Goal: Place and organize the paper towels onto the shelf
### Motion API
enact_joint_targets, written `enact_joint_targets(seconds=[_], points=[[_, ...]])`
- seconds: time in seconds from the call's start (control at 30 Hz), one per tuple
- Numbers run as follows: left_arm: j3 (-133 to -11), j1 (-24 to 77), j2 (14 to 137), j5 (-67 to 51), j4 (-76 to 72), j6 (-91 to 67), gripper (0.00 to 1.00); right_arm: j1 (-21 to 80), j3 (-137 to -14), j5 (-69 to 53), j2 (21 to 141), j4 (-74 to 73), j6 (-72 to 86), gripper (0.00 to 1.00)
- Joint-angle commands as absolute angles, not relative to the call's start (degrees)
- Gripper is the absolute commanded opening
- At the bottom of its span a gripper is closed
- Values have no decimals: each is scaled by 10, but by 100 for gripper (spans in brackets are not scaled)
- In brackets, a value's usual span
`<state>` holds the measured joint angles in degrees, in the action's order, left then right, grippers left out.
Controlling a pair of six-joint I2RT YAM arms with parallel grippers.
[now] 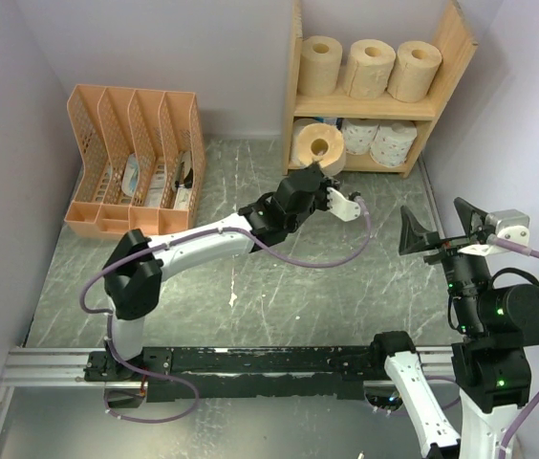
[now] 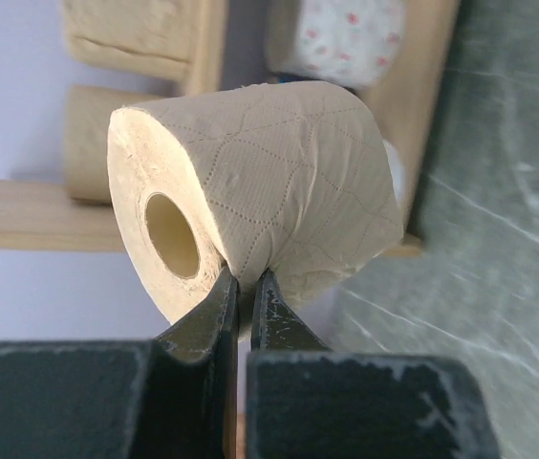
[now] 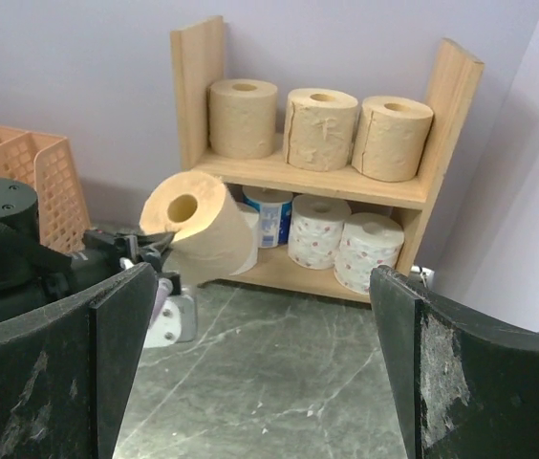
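Left fingers [image 2: 214, 311] are pinched almost together on the lower edge of one tan roll [image 2: 279, 182], so the left gripper [image 2: 243, 277] is clamped on it. Right gripper [image 3: 262, 277] fingers are wide apart with nothing between them, back on the right side of the table [image 3: 279, 382]. The held roll is tilted with its core end slanting up and toward me, at the left end of the lower tier opening of the shelf [image 3: 451, 115]; can't tell if it touches the board. It is a short, fat cylinder of soft unbleached paper with quilted diamond embossing, a slightly ragged end face and a round hollow core. Top tier holds three more tan rolls [image 3: 322, 129] upright in a row, cores up. Lower tier holds a white roll with blue marking [image 3: 271, 215] and two white floral-print rolls [image 3: 370, 251], also upright. Shelf is light raw wood with flat boards and tall side panels. Table surface is dark green-grey with pale marble veins. Fingers are matte black and scuffed.
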<state>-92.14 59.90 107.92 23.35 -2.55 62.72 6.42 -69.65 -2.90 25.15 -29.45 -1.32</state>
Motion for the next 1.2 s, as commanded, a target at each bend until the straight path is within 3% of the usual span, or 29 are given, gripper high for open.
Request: enact_joint_targets(seconds=[0.0,0.17,0.63,1.17], points=[[-963,599,1117,241,-222,823,7,62,-691,-20,249,-276,-13,94],[-1052,576,1169,192,-208,889,7,61,-676,-16,238,-271,-11,94],[-1367,542,1288,123,53,850,7,62,-649,-30,246,-257,-22,95],[-1399,504,1295,66,125,820,8,62,-616,-42,246,-226,-25,95]])
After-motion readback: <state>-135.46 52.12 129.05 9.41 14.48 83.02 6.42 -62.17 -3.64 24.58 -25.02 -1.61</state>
